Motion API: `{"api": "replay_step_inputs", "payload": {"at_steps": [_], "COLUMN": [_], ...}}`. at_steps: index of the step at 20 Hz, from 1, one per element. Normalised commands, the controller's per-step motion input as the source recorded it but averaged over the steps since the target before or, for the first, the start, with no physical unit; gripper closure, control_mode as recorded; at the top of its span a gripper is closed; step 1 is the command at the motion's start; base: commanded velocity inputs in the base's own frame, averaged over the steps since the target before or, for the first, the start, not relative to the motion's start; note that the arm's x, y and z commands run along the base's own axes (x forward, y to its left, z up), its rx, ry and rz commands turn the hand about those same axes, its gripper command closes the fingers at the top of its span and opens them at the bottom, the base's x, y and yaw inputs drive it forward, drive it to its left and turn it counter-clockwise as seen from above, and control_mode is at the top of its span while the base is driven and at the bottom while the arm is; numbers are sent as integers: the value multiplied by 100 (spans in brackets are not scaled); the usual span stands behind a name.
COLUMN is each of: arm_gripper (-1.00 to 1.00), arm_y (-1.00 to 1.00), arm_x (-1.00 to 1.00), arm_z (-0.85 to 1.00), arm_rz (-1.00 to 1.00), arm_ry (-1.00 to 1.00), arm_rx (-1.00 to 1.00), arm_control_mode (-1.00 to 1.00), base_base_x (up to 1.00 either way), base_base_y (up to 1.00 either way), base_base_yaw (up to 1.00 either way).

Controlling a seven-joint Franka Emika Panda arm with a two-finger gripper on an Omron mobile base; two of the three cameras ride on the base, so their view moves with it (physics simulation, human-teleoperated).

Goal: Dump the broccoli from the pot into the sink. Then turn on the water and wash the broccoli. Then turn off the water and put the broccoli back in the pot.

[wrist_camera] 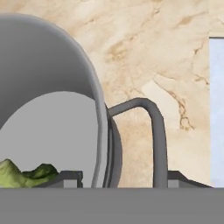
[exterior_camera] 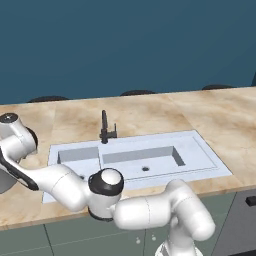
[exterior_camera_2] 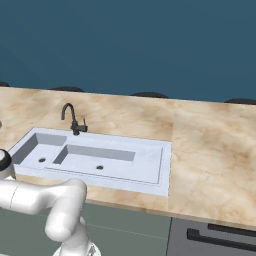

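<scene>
Here, at the far left of the left base view, a curved grey sliver of the pot (exterior_camera: pixel 4 182) shows at the picture's edge, on the marble counter (exterior_camera: pixel 150 112) just left of the sink (exterior_camera: pixel 210 160), with the arm's dark-banded wrist bent down over it. In the hand view the pot's wall (wrist_camera: pixel 39 57) rises on the left, its pale grey floor visible below, and the broccoli (wrist_camera: pixel 24 175) lies inside at the bottom — a lumpy green mass, partly cut off by the lower edge. Just right of the wall, the pot's loop handle (wrist_camera: pixel 155 131) arches out from the rim and drops down. The gripper (wrist_camera: pixel 118 179) straddles that side of the pot: one fingertip (wrist_camera: pixel 70 178) sits inside the wall near the broccoli, the other (wrist_camera: pixel 177 178) sits just beyond the handle, so the jaws stand apart with the rim and handle between them. Whether the pads actually press on anything cannot be told.

Further right in the hand view, a strip of the sink's pale rim runs along the edge, a little apart from the handle.

In the base views the sink's narrow basin (exterior_camera: pixel 77 156) lies on the left and the wide basin (exterior_camera: pixel 145 160) on the right — each with a round drain. A dark faucet (exterior_camera: pixel 105 127) stands behind them.
</scene>
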Motion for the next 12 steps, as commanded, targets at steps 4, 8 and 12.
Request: {"api": "replay_step_inputs", "payload": {"at_steps": [4,8,12], "arm_gripper": [100,100,100], "arm_y": [-49,-65,-76], "arm_x": [-52,-59,-46], "arm_z": [63,87,83], "arm_rz": [-10,-17,-26], "arm_ry": [0,0,0], "arm_rx": [11,18,17], "arm_control_mode": [-100,-100,-100], "base_base_x": [0,0,0], "base_base_y": [0,0,0], "base_base_yaw": [0,0,0]}}
